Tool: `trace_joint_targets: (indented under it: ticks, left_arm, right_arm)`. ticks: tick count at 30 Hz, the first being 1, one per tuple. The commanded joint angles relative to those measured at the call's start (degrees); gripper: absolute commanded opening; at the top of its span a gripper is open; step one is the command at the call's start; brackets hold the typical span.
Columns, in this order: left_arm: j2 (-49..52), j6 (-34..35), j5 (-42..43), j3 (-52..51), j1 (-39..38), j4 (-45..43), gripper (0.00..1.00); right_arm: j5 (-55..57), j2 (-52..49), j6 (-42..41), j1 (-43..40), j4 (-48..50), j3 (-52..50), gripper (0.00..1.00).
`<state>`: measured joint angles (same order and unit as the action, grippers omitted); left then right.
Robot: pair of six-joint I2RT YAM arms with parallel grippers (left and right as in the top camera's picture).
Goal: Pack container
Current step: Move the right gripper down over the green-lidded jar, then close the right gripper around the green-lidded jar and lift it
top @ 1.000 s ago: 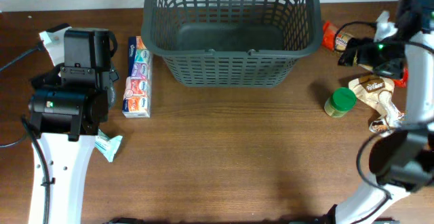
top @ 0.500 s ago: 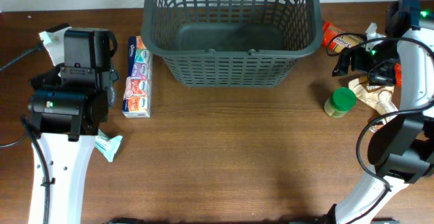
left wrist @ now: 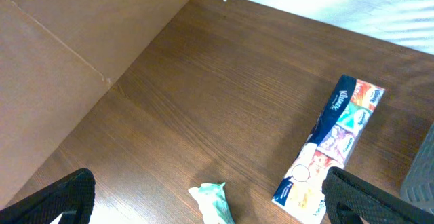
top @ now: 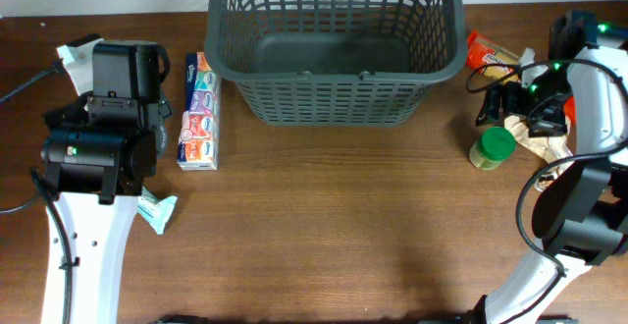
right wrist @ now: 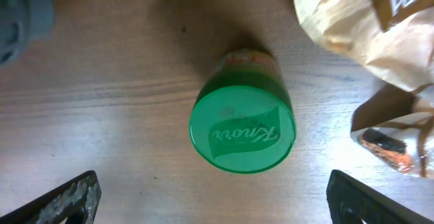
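Overhead: the container (top: pixel 334 98) stands at the far middle of the table with nothing visible on its floor. The right gripper (top: pixel 500 108) hangs wide open and empty just above a green-lidded jar (top: pixel 493 147). The left gripper (top: pixel 110 57) is also spread with nothing in it, and a tissue pack (top: pixel 199 111) lies off to its right

Left wrist: the left gripper (left wrist: pixel 207 178) holds nothing. A small crumpled wrapper (left wrist: pixel 215 203) lies on the table far below its fingers, and the tissue pack (left wrist: pixel 332 146) lies ahead, towards the right finger

Right wrist: the jar (right wrist: pixel 242 130) stands upright between and ahead of the right gripper (right wrist: pixel 211 176), both fingers well clear of it – a paper bag (right wrist: pixel 366 27) lies beyond the right finger, near the jar

The risks, as I judge them: the jar is round and smooth, so a squeeze high on the lid could let it slip or tip. The right finger may also snag the bag on the way down – dragging it along. The jar must then clear the container's thick rim, or it knocks and drops
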<state>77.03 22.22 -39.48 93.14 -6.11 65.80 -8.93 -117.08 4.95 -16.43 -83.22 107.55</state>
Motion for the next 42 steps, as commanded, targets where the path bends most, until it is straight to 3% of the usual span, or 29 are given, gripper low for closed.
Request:
trace_joint_targets:
  ticks: [1,15,42]
  left_arm:
    - [-0.5,0.0,-0.8,0.7,0.3,0.0,0.99]
    - [-0.5,0.0,-0.8,0.7,0.3,0.0,0.99]
    - [-0.5,0.0,-0.8,0.7,0.3,0.0,0.99]
  right_arm:
    - [0.6,-0.6,0.4,0.5,1.3,-2.3,0.99]
    - [9.0,-0.7,-2.4,3.3,6.2,-9.4,0.99]
    - [9.4,-3.7,-2.2,3.3,9.7,-10.3,0.99]
